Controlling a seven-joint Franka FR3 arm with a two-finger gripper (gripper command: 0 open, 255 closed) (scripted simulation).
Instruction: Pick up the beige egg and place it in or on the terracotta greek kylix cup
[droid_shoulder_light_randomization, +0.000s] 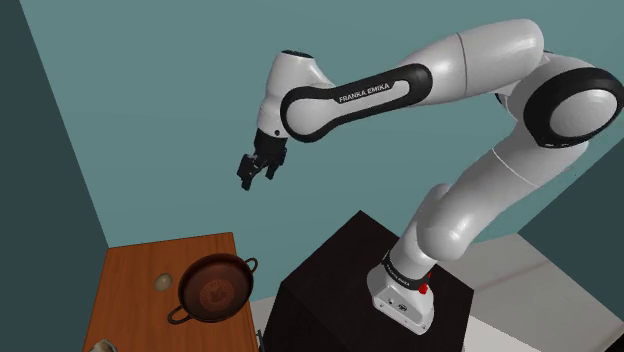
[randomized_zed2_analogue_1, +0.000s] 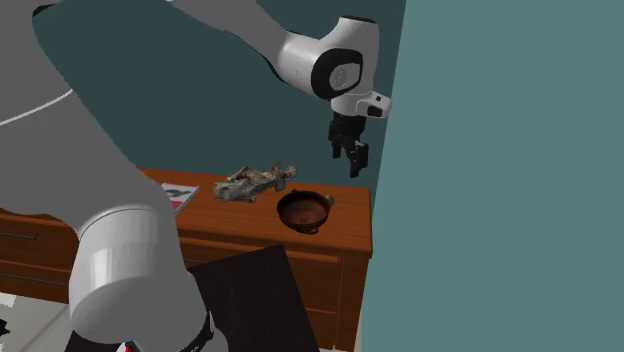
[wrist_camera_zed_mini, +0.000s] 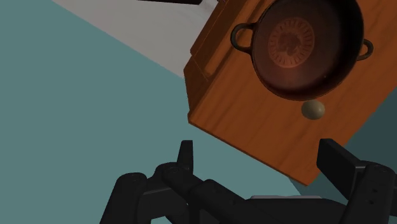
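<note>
Arm (droid_shoulder_light_randomization: 480, 60): white Franka reaching from its black stand (droid_shoulder_light_randomization: 330, 290) towards ten o'clock in the shoulder view, with the wrist high over the furniture.
Cabinet (droid_shoulder_light_randomization: 130, 270): brown wooden top carrying both task things, with teal wall behind it.
Kylix cup (droid_shoulder_light_randomization: 215, 288): dark reddish-brown shallow bowl, upright and mouth open, with loop handles at one and seven o'clock in the shoulder view.
Gripper (droid_shoulder_light_randomization: 255, 170): black fingers (wrist_camera_zed_mini: 186, 156) stand apart with nothing between them. It hangs well above the cabinet, at about one o'clock from the cup in the shoulder view.
Egg (droid_shoulder_light_randomization: 163, 283): small and beige, lying on the wood just beside the cup's rim, at nine o'clock from it in the shoulder view.
Step in hand: likely the approach, since the egg is not yet grasped.
Doing it well: centre over the egg before descending. Keep the finger nearest the cup clear of its rim, and close gently across the egg's narrow width, because it looks prone to rolling.
</note>
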